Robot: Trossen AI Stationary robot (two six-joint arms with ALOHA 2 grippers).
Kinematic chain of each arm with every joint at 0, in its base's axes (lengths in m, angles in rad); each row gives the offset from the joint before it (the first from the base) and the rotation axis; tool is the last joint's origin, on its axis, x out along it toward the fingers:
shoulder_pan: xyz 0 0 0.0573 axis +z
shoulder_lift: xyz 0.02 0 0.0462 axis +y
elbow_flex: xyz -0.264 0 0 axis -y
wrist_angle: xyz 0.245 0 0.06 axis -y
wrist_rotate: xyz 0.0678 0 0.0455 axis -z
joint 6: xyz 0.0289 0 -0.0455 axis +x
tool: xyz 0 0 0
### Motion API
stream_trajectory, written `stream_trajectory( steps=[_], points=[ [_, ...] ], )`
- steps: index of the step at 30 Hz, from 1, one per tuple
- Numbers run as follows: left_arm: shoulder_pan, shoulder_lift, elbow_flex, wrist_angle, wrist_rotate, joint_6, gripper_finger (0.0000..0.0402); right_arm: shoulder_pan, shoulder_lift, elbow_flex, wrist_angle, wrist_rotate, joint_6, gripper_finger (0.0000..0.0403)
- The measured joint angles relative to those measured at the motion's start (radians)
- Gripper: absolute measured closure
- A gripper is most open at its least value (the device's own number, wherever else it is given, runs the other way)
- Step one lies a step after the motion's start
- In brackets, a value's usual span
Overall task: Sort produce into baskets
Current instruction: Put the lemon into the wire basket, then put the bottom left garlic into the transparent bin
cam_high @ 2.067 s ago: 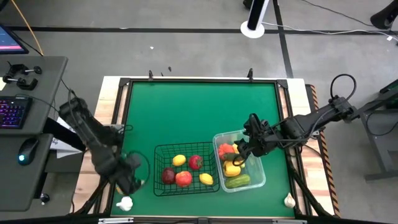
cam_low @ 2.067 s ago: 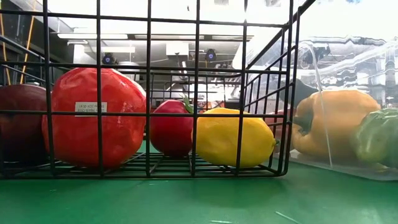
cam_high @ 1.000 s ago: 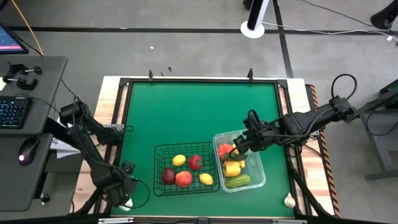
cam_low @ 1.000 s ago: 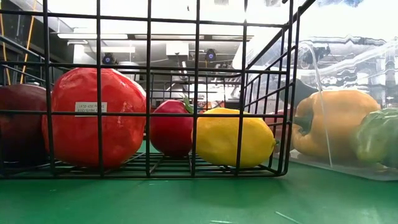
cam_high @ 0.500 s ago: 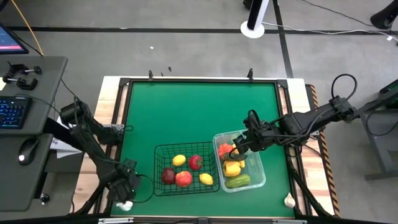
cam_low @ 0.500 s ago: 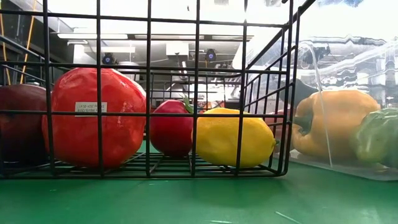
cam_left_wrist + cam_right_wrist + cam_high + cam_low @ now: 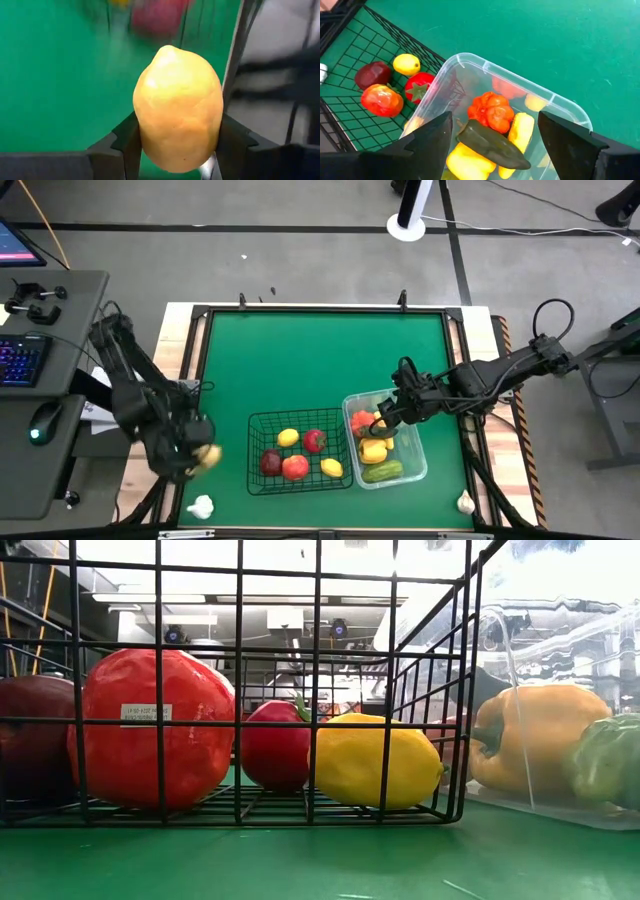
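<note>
Lifted, left tool (image 7: 177, 150) clamps lemon (image 7: 178, 107), background blurred.

Far half of the green table (image 7: 320, 360) lies open; near half is crowded by wire basket (image 7: 300, 452) and clear tub (image 7: 412, 442).

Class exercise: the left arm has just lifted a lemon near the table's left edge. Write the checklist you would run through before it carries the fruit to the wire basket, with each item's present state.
1. Left gripper clamped on the lemon from both sides: ok.
2. Lemon lifted off the table: ok.
3. Free space in the black wire basket among its fruit: ok.
4. Right gripper away from the wire basket, open over the clear tub: ok.
5. Green mat between lemon and basket free of objects: ok.
6. All produce sorted: not ok; garlic lies near the front left corner.
</note>
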Motion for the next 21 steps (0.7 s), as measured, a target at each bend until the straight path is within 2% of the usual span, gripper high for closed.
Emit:
stream_trajectory(
  steps=[3,7,9,12,16,19,21],
  points=[
    [0.091,0.015,0.061,0.075,-0.131,0.130,0.0240,0.000,0.000,0.000,0.000,0.000,-0.014,0.0116],
    [0.218,0.110,0.110,0.187,-0.123,0.428,0.0240,0.000,0.000,0.000,0.000,0.000,-0.035,0.0116],
    [0.268,0.160,0.132,0.216,-0.113,0.534,0.0220,0.000,0.000,0.000,0.000,0.000,-0.041,0.0116],
    [0.342,0.221,0.167,0.210,-0.094,0.559,0.0157,0.000,0.000,0.000,0.000,0.000,-0.043,0.0116],
    [0.427,0.259,0.191,0.206,0.024,0.550,0.0075,0.000,0.000,0.000,0.000,0.000,-0.059,0.0116],
    [0.456,0.260,0.199,0.210,0.147,0.508,0.0038,0.000,0.000,0.000,-0.001,0.000,-0.060,0.0116],
    [0.452,0.254,0.199,0.208,0.162,0.464,0.0029,0.000,0.000,0.000,-0.001,0.006,-0.062,0.0116]
  ],
)
